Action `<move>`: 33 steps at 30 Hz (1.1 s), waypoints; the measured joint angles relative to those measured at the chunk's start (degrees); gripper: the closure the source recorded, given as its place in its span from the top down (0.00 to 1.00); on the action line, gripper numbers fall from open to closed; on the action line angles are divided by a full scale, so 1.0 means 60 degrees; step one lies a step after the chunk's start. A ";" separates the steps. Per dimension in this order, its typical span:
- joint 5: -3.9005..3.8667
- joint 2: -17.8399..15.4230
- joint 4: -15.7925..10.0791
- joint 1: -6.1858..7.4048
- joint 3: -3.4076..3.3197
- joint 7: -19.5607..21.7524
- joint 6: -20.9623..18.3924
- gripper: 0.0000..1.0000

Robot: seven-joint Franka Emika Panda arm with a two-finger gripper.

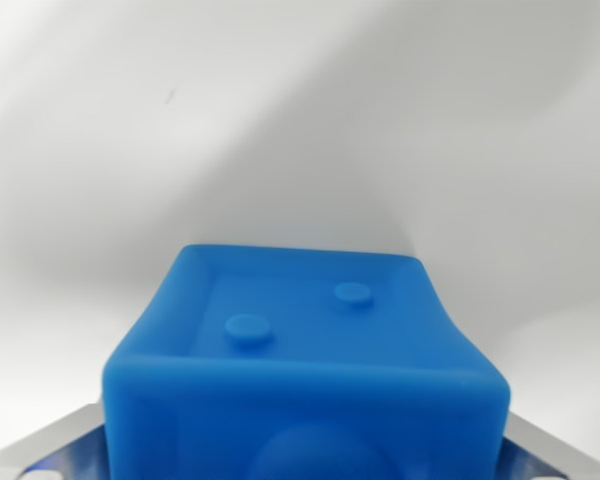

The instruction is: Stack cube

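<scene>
Cube [305, 370], blue, fills foreground w/ plain white surface [280, 120] behind.

The scene was brightly and softly lit, with the white surface [130, 150] rendered almost overexposed across the upper left of the frame. A broad, soft-edged grey shadow was cast diagonally from the upper right down toward the centre, and a darker band was seen along the right edge. The blue cube [305, 370] was shown close to the lens, saturated and evenly lit, with mild sheen along its near top edge; its lower face was slightly blurred. Perspective distortion was evident, the cube's sides splaying outward. Glare was caught on metal parts [555, 455] in the lower corners.
</scene>
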 joint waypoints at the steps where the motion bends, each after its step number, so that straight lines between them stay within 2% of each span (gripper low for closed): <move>1: 0.0000 0.0000 0.0000 0.0000 0.0000 0.0000 0.0000 0.00; 21: 0.0000 -0.0032 -0.0006 -0.0002 0.0001 0.0000 -0.0015 0.00; 33: 0.0010 -0.0505 -0.0121 -0.0059 0.0067 -0.0008 -0.0346 0.00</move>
